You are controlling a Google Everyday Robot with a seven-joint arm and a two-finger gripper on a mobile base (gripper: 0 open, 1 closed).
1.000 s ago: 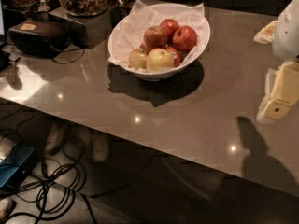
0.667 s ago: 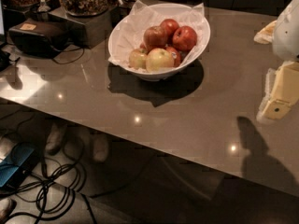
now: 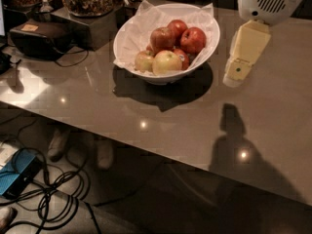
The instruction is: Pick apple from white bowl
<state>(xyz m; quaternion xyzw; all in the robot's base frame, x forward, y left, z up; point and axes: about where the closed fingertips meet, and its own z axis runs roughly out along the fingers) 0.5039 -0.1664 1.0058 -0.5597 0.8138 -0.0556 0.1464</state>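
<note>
Gripper has come in from the far right edge of the view and now hangs just beside the right rim of the white bowl, above the table and not yet over the fruit. Whether it is open or closed cannot be told from this angle. This looks like the approach, with the reach over the rim still to make. Dull red, the apple lies high in the pile inside the bowl, touching its neighbours. The arm is cut off at the top, and crumpled paper hides the pile's lower part.
</note>
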